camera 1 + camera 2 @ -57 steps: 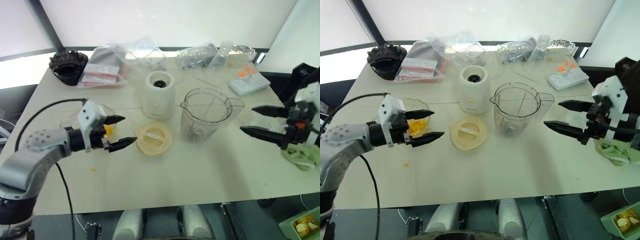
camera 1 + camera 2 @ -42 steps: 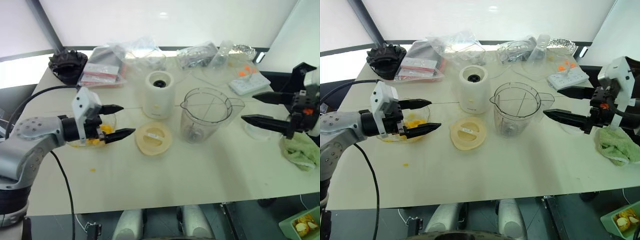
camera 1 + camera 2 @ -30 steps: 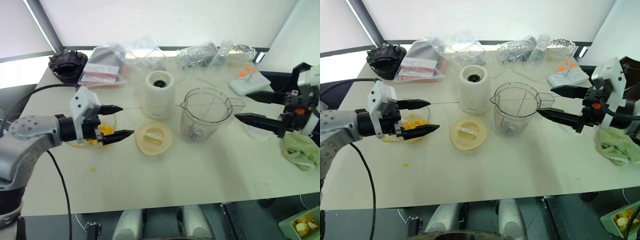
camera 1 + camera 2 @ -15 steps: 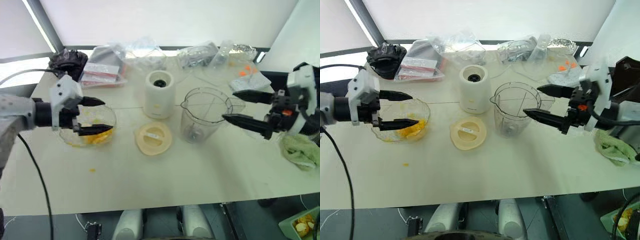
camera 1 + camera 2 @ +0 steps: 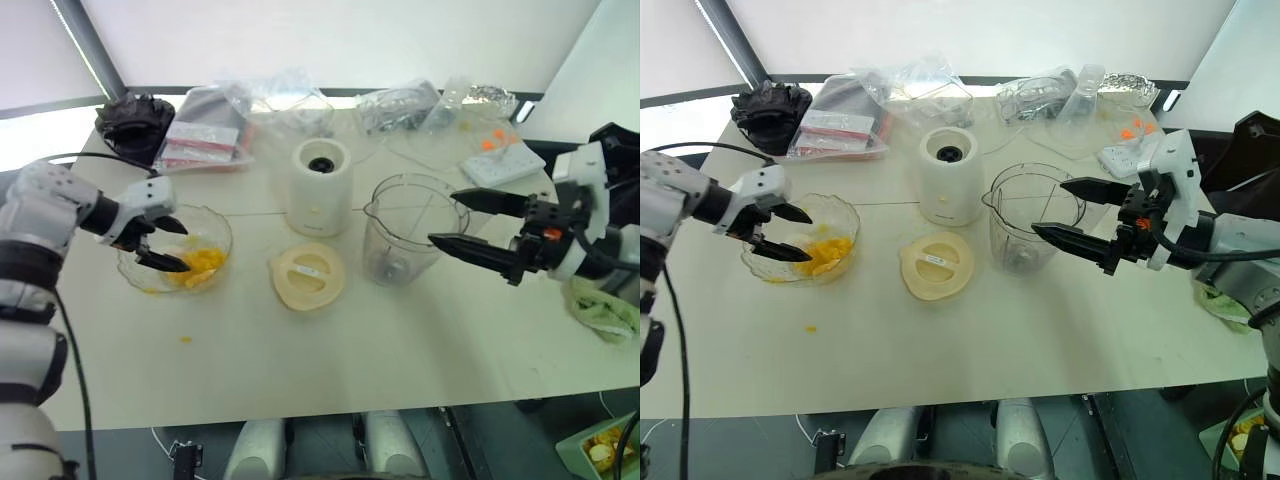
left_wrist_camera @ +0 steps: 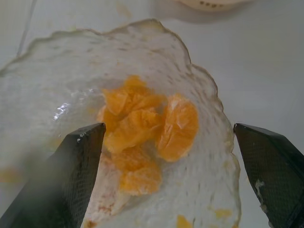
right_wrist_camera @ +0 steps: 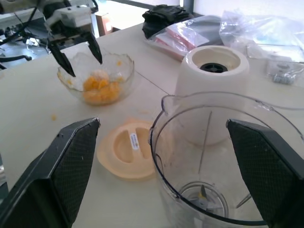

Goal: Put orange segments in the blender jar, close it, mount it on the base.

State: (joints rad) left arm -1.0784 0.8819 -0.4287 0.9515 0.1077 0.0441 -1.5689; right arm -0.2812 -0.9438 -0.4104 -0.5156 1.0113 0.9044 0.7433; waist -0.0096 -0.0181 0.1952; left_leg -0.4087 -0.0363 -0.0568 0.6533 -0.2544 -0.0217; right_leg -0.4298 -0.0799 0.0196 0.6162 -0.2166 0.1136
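The orange segments (image 5: 203, 264) lie piled in a shallow clear glass dish (image 5: 222, 229) at the table's left. My left gripper (image 5: 182, 248) points down at the dish, open, its fingers above the pile (image 6: 142, 123) and holding nothing. The clear blender jar (image 5: 408, 232) stands upright mid-table with nothing in it but its blade (image 7: 202, 192). Behind and to the left of it stands the cream base (image 5: 320, 190), and the flat cream lid (image 5: 307, 277) lies in front of that. My right gripper (image 5: 445, 217) hovers open at the jar's right side, pointing left.
Clear plastic bags (image 5: 280, 100) and a black bundle (image 5: 135, 115) line the far edge. A white power strip (image 5: 500, 165) lies at the back right, with a green cloth (image 5: 605, 310) at the right edge. One loose orange scrap (image 5: 185, 340) lies in front of the dish.
My left gripper has swung left and tipped downward, from beside the dish to above it, over the segments. My right gripper has drifted left toward the jar.
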